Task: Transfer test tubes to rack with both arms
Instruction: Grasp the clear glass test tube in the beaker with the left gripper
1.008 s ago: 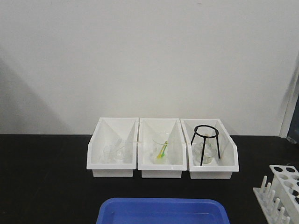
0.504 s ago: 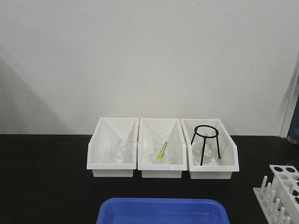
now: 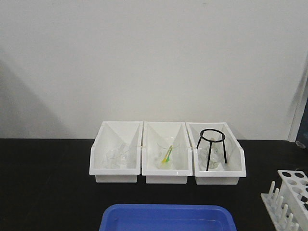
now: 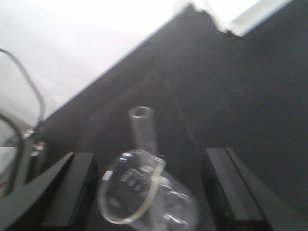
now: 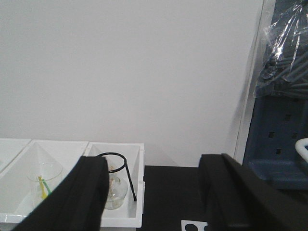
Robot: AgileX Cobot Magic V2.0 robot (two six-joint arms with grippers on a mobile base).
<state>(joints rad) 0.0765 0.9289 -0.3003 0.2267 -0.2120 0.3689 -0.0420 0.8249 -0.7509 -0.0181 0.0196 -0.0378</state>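
Between the spread fingers of the left gripper (image 4: 148, 155), not gripped by anything, there's one test tube (image 4: 143, 129) on the black table (image 3: 48, 192). Its open mouth points to 12 o'clock, and its lower end is hidden behind a wider beaker (image 4: 144, 197) lying on its side at 6 o'clock of it. The wrist view is pretty blurry, so I can't tell if the two glasses touch. The rack (image 3: 284, 192) is way off at 4 o'clock in the front view, cut by the frame edge, with its pegs along the left side and no tube visible in the holes that show. The right gripper (image 5: 154, 161) hangs with its jaws wide apart too, nothing between them, and a corner of the rack peeks in below it. Further out, three white bins (image 3: 166, 179) sit in a row mid-table. The right one holds a black tripod (image 3: 212, 130) over some glassware. A blue tray (image 3: 168, 208) sits at 6 o'clock.
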